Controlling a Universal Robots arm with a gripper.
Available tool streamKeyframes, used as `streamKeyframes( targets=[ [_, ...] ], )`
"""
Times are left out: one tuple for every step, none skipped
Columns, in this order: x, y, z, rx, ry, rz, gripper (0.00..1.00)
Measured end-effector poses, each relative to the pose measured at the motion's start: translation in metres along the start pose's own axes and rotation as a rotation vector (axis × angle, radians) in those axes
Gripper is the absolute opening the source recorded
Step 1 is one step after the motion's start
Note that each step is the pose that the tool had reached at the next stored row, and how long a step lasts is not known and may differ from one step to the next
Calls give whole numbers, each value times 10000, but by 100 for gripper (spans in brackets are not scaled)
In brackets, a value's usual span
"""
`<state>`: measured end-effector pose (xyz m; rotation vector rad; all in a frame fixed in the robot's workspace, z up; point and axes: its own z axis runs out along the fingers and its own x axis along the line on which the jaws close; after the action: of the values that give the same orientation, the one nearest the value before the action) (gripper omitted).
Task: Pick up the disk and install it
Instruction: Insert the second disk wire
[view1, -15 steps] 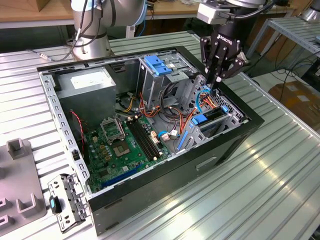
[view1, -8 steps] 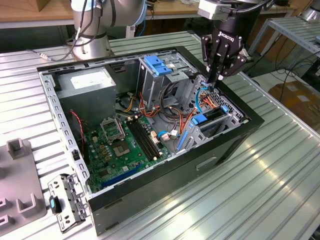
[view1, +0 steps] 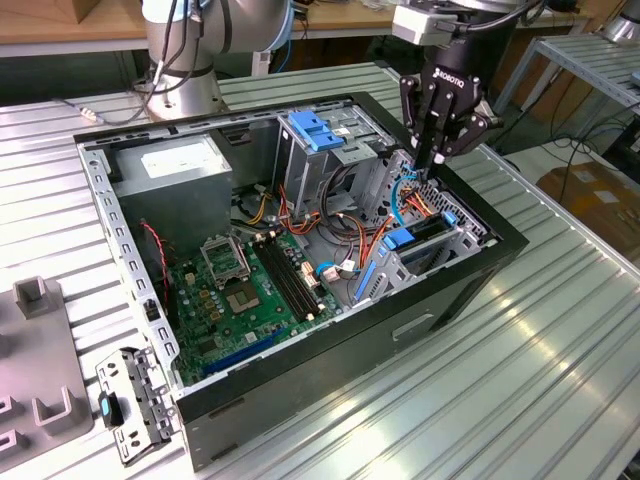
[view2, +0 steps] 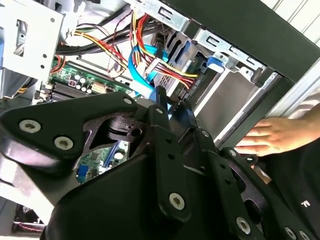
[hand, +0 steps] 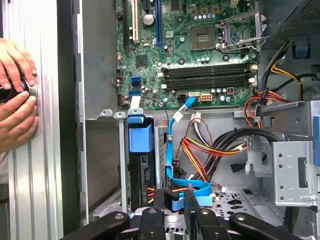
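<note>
Your gripper hangs with fingers nearly together, holding nothing, just above the drive cage. The disk sits slotted inside that cage. Keep clear of the blue cable beside it.

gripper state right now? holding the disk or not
gripper: fingers together above the drive cage, empty as far as the exterior view shows.
person's hands: resting on the table edge, fingers on a small round object.
</note>
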<state>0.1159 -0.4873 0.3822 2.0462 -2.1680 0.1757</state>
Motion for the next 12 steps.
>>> streamKeyframes(
  targets=[
    [-12,-3,16,4,62,0,30],
    [-19,-4,27,6,107,3,28],
    [-24,-4,34,8,154,5,22],
    [-27,-5,38,10,181,6,16],
    [-29,-5,43,11,200,6,16],
    [-30,-5,44,11,205,6,16],
    [-30,-5,45,11,207,6,16],
    [-31,-5,47,11,208,6,16],
    [-31,-5,50,12,207,6,16],
    [-28,-5,55,19,197,7,16],
    [-23,-4,58,27,187,8,16],
    [10,0,71,52,150,10,16]
  ],
)
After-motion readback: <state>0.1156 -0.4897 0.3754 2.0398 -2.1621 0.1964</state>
